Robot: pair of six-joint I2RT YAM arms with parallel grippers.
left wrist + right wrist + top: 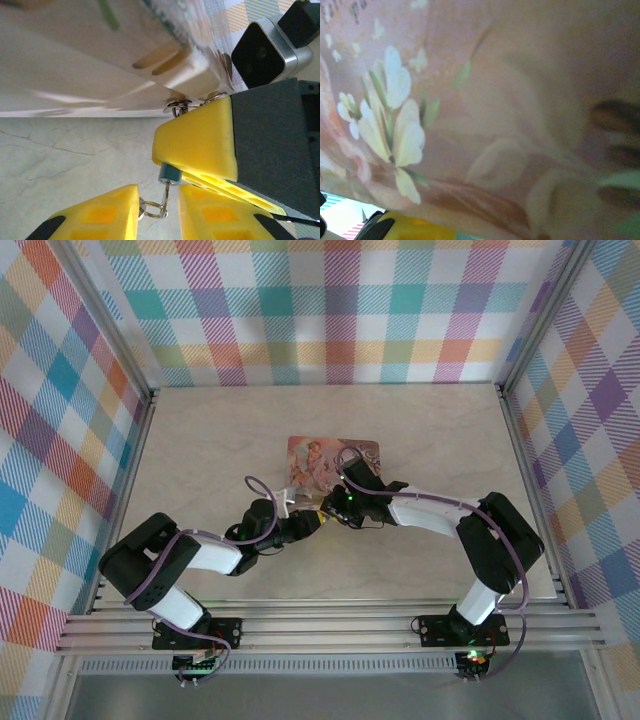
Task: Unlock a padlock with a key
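Mostly hidden padlock [171, 175] clamped in right gripper [169, 170]; left gripper [159, 190] jaws parted around wire ring [152, 209]. Right wrist: tin [495, 125], blurred.

Plaid-papered booth around a pale, marble-patterned tabletop [200, 440].
Multicoloured checked wall panels [340, 310] in teal, orange, purple, yellow and white closed in the back and both sides, joined at the corners by slim silver aluminium posts [105, 315]. Grooved aluminium rails [330, 625] ran across the table's near edge, with a dull grey surface [330, 690] beyond them. Even, soft light fell from above, casting faint shadows. In the left wrist view, thin dark veins crossed the beige surface.
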